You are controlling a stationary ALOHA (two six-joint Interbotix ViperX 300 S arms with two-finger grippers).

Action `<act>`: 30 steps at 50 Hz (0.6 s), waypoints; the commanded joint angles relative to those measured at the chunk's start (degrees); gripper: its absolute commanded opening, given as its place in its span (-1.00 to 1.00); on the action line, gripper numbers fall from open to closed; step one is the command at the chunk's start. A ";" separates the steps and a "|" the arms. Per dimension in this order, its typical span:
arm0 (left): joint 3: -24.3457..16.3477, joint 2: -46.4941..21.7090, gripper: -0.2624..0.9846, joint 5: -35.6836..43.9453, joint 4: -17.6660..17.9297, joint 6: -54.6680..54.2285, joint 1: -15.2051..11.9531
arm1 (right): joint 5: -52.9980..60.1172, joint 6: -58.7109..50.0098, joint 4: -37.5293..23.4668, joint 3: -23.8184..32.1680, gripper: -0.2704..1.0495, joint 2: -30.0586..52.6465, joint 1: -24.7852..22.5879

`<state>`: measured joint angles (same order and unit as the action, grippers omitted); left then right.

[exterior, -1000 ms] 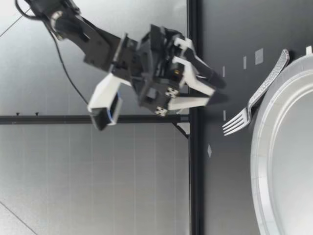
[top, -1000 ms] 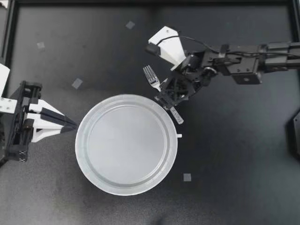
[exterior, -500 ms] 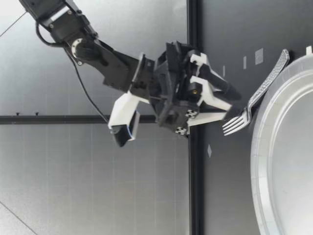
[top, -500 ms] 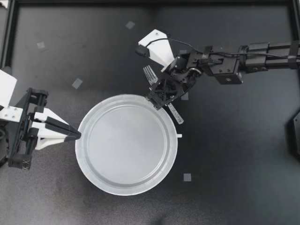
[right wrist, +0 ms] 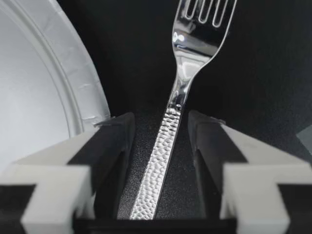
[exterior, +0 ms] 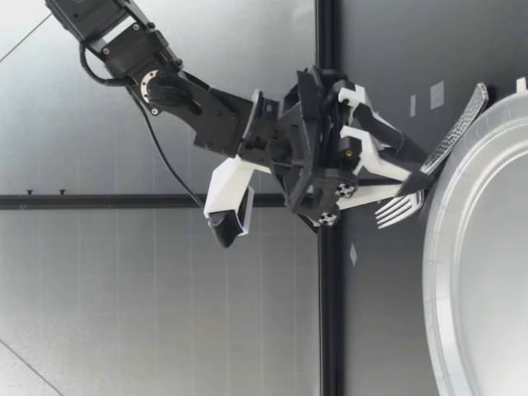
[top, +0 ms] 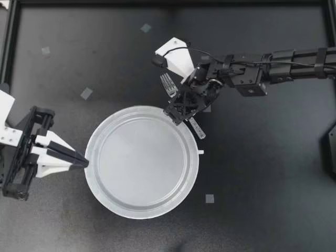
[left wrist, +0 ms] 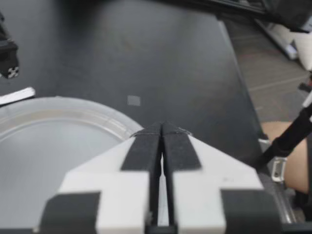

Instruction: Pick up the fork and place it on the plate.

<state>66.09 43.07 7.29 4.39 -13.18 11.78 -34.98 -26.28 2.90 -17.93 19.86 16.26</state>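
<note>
Straddling fork (top: 197,127), right pincer (top: 178,113) apart, plate (top: 142,214) rim just beside; left pincer (top: 84,163) together at opposite rim.

The fork (top: 197,127) is polished silver metal, with a hammered, dimpled handle, a smooth narrow neck and four slotted tines. It lies flat on the black table (top: 273,173), outside the plate (top: 142,161) and just beside its rim, slanting along that edge with the tines pointing away from the plate and the handle's end nearest the rim. The plate is round, pale translucent white, with a broad raised rim and a flat bare middle, and it sits level near the table's centre
</note>
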 commanded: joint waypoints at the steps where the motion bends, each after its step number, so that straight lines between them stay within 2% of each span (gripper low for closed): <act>1: -0.88 -0.70 -0.57 2.02 -0.26 0.18 1.49 | 0.18 -0.09 -0.18 1.32 0.17 -0.62 0.09; 8: -1.05 -1.67 -0.57 2.81 -0.44 0.18 2.99 | 0.26 -0.09 -0.18 1.41 0.17 -0.26 0.44; 17: -1.23 -2.55 -0.57 3.16 -0.62 0.18 3.16 | 0.70 -0.09 -0.26 1.41 0.10 -0.26 0.88; 23: -0.97 -2.72 -0.57 3.96 -0.88 0.18 3.16 | 1.05 -0.09 -0.26 1.41 -0.08 -0.26 1.41; 30: -0.44 -2.72 -0.57 4.48 -0.97 0.18 3.16 | 1.49 0.00 -0.53 1.41 -0.40 -0.18 2.02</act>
<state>66.09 40.34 10.90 3.60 -13.10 14.68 -34.28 -26.28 2.64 -17.93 20.48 17.05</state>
